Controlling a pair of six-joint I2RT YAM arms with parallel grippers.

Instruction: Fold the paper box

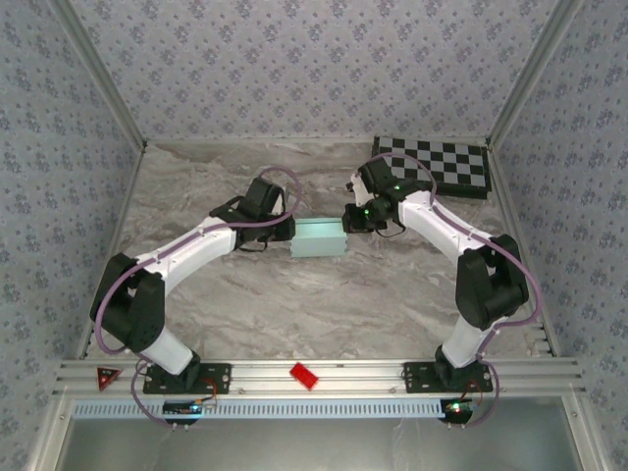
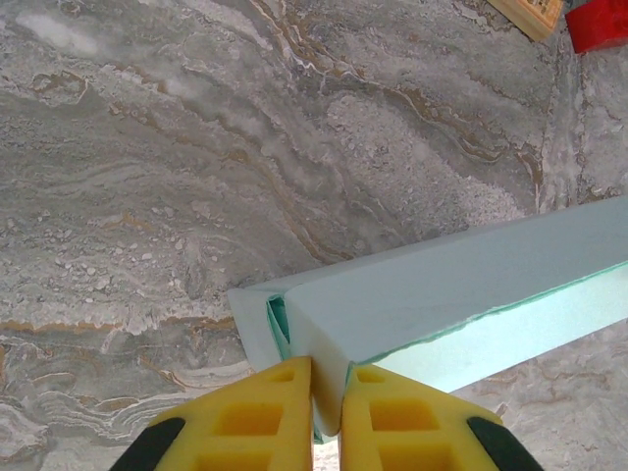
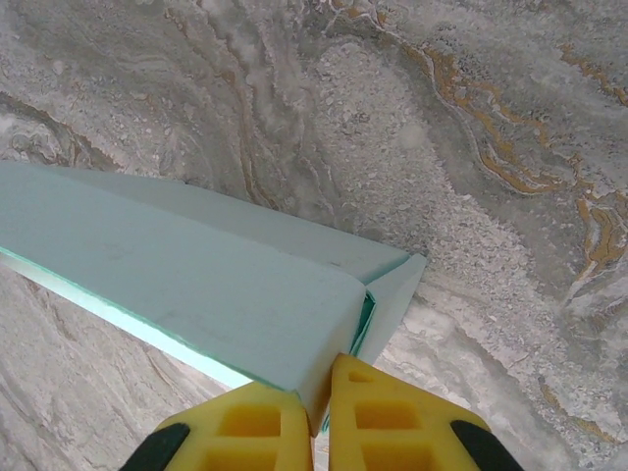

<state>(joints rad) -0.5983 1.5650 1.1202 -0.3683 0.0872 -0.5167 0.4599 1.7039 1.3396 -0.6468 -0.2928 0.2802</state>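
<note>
1. The table [image 1: 294, 304] has a gray top that looks like marble, with wavy brown and white lines.
2. Three walls [image 1: 294, 59] stand around the table. They have pale paper with little flowers on it.
3. Silver metal posts run up the corners, and a silver rail [image 1: 373, 373] runs along the bottom of the top picture.
4. A small red block [image 1: 304, 375] lies on the rail, near the bottom middle. A red triangle [image 1: 106, 376] sits at the bottom left.
5. A black-and-white checkered board [image 1: 437, 164] lies in the upper right, against the back wall.
6. The paper box [image 1: 318, 238] is light blue and long. It is in the middle of the top picture, between the two arms.
7. The left gripper [image 2: 329, 378] has yellow fingers pressed together on a thin card edge at one end of the paper box.
8. The right gripper [image 3: 319, 392] pinches the card edge at the other end the same way.
9. At both ends of the box, a small side flap sticks out and is not tucked flat.
</note>
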